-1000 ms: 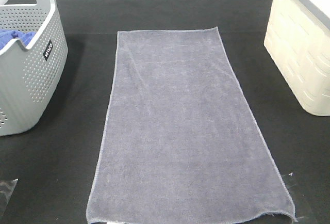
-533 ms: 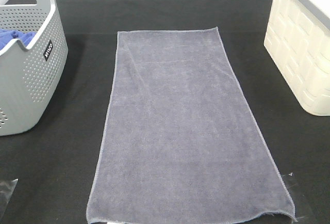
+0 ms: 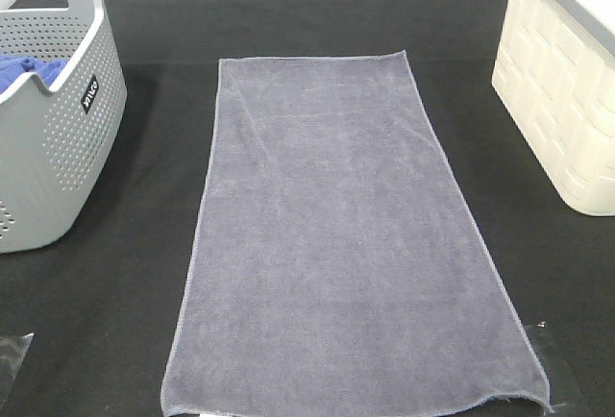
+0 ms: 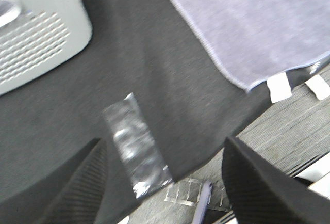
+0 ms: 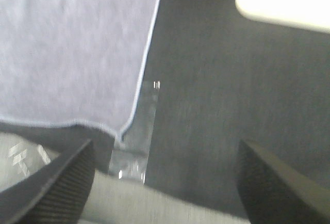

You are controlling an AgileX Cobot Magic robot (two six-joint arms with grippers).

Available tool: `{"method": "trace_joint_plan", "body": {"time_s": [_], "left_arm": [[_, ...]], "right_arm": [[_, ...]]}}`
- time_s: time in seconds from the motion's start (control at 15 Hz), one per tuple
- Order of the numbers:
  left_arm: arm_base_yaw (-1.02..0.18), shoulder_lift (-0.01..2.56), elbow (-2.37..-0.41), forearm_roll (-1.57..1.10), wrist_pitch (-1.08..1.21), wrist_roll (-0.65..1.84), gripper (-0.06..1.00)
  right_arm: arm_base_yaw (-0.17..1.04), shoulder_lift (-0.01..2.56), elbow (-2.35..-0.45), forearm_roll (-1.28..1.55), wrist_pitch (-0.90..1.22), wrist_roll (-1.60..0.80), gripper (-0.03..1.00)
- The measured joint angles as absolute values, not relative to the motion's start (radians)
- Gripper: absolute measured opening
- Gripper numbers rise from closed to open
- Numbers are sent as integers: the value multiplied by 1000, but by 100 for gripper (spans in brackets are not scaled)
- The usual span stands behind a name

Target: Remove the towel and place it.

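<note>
the towel [image 3: 351, 244] lies flat on the bench [image 3: 115, 321]; left end effector [image 4: 162, 182] and right end effector [image 5: 165, 182] both spread, empty.

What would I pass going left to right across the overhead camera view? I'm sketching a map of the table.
Grey perforated basket with a blue cloth inside → towel spread flat in the middle → cream bin at the right edge.
</note>
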State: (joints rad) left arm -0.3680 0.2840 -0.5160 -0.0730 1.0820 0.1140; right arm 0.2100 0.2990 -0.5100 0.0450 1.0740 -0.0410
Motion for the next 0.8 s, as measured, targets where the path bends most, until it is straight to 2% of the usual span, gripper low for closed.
{"method": "trace_joint_plan", "body": {"time_s": [0.27, 0.8], "left_arm": [[-368, 281, -501, -107, 1056, 148, 62], [-368, 281, -501, -122, 1056, 148, 62]], "right_arm": [[210, 146, -508, 45, 1069, -47, 71], [210, 144, -505, 45, 1068, -49, 71]]}}
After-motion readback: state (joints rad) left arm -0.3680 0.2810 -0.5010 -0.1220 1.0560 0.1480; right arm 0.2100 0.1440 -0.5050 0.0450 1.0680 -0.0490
